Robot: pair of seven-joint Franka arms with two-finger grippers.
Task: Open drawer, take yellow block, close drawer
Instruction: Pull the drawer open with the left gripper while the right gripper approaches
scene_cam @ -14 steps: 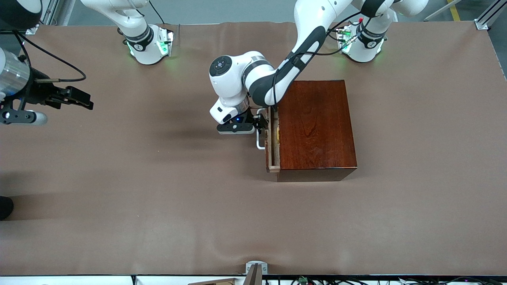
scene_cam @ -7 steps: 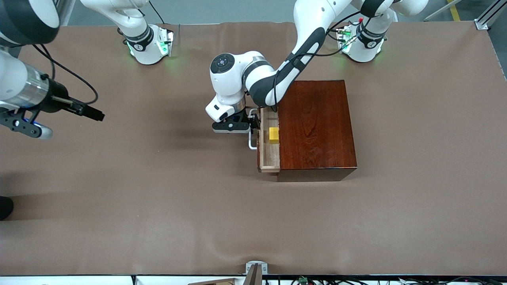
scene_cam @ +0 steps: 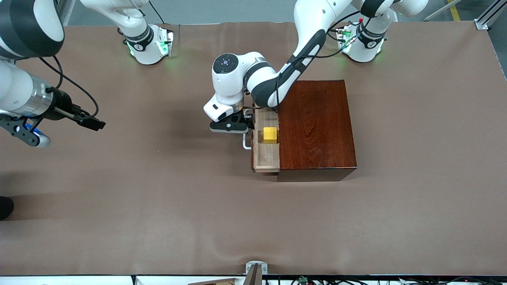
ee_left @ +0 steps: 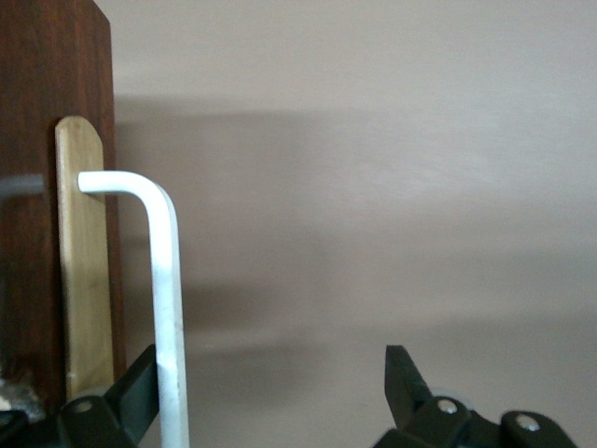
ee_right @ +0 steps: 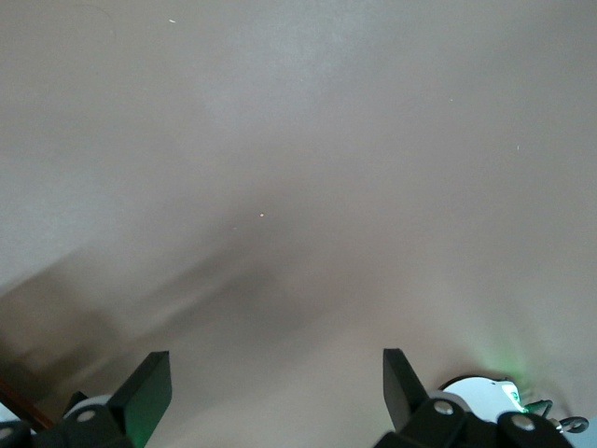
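Drawer partly out, block exposed, left tool at the handle.

Left tool [scene_cam: 248,126] spread, one finger hooking the handle [ee_left: 164,308], not pinching: it could slip off. Block [scene_cam: 270,135] lies in the drawer [scene_cam: 264,160] just beside that tool, against the box [scene_cam: 315,126]. Right tool [scene_cam: 92,124], spread, waits over bare desk [scene_cam: 158,206].

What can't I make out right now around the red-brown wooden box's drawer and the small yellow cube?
- Front view: the part of the drawer inside the wooden box is hidden, along with anything lying there.
- Front view: the left gripper is at the white U-shaped handle, but its own hand hides the contact.
- Left wrist view: the drawer front hides the yellow cube.
- The right gripper waits, open.
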